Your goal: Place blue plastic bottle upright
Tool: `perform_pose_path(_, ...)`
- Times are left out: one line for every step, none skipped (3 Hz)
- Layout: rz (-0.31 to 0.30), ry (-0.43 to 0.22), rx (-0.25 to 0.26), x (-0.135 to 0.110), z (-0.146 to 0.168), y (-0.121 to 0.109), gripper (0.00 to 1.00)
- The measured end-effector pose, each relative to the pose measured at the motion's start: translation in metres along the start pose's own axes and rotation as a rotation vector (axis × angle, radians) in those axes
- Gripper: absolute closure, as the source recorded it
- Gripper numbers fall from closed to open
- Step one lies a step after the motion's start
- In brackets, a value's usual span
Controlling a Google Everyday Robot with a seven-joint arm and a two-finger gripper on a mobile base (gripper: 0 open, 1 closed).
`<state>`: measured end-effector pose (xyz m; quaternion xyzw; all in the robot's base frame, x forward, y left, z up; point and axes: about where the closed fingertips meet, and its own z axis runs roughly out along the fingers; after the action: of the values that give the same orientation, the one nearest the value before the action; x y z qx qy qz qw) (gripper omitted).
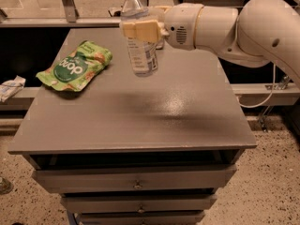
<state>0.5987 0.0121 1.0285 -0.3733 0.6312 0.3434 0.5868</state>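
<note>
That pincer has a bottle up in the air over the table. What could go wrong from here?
1. The pincer grips the blue plastic bottle near its top, with the base apparently above the table; released from there, it could bounce and topple.
2. The bottle leans slightly, so set down like that it might tip over.
3. A toppled bottle could roll into the green pouch.

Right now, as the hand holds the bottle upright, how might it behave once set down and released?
The blue plastic bottle is tall and narrow, so it may tip if nudged. It looks clear, perhaps mostly empty, so probably light. The hand, shut round its upper part over the table's far side, grips smooth plastic that could slip.
</note>
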Motion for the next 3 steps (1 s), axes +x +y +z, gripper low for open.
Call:
perform_pose_path(-0.018, -0.059, 0.005, 0.000, 0.003, 0.005, 1.00)
perform_pose_path(-0.039, -0.120, 0.004, 0.000, 0.010, 0.013, 1.00)
perform_pose_path(-0.076, -0.165, -0.002, 0.007, 0.018, 0.020, 1.00)
